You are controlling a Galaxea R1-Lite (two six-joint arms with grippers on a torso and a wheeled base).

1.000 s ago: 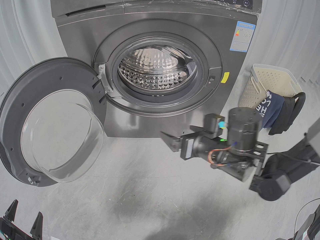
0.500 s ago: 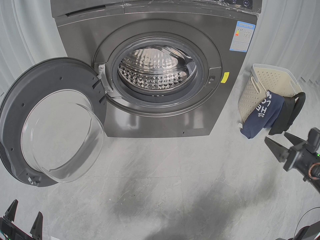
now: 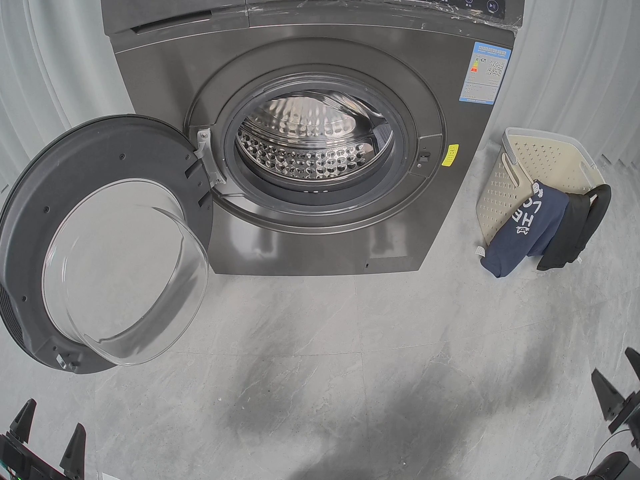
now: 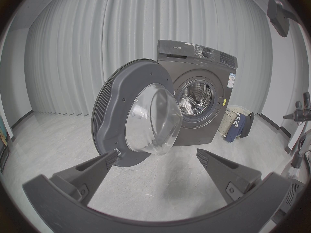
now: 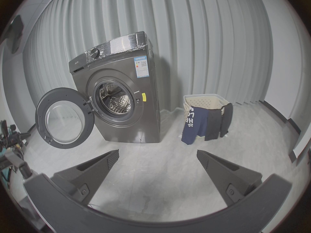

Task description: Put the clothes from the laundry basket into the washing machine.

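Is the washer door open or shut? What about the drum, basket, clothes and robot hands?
Washing machine door, wide open.
Drum, looks empty.
Laundry basket, upright on the floor.
Navy shirt, draped over the basket rim.
Black garment, draped beside it.
Left gripper, open, empty.
Right gripper, open, empty.

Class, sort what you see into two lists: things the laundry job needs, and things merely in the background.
Job: washing machine, its open door, laundry basket, navy shirt and black garment hanging over the basket's rim.
Background: pleated curtain, grey floor.
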